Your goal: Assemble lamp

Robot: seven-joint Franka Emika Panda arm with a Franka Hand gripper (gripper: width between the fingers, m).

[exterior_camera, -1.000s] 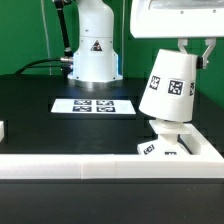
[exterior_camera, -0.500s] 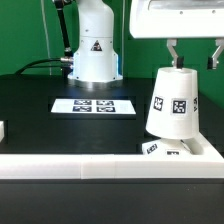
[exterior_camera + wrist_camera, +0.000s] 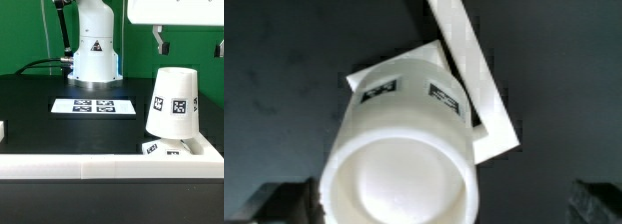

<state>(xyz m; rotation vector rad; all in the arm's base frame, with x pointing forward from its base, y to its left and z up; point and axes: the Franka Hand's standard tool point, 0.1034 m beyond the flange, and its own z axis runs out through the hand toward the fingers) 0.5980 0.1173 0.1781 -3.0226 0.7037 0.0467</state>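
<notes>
Lamp shade (image 3: pixel 174 102) sits upright w/ narrow end up, wide end down, on the lamp base (image 3: pixel 168 148) at the exterior view's right, near front of the black bench (image 3: pixel 40 105). Shade is all white plastic, tapered cup shape, rounded top edge; two black-and-white square tags on the side facing the camera, one more side-on than the other. Leans very slightly toward the exterior view's right. Base is a flat white square slab, a tag visible on its front edge under the shade; it lies against the white rail (image 3: pixel 100 167) that runs along the bench front and turns up the right side. Bulb not visible, can't tell if it's under the shade.

Hand (image 3: pixel 188 40) hangs above the shade, clear of it, fingers apart & holding nothing; one finger (image 3: pixel 158 39) shows fully in the exterior view, the other is cut by the frame edge.

Wrist view looks straight down on the shade (image 3: pixel 402 170): round hollow top w/ raised rim, smooth wall w/ tags, square base (image 3: pixel 464 95) corner poking out behind, dark finger tips on either side, not touching.

Marker board (image 3: pixel 93 105) lies flat mid-bench, well apart from the lamp. Arm's pedestal (image 3: pixel 92 50) stands behind it.
</notes>
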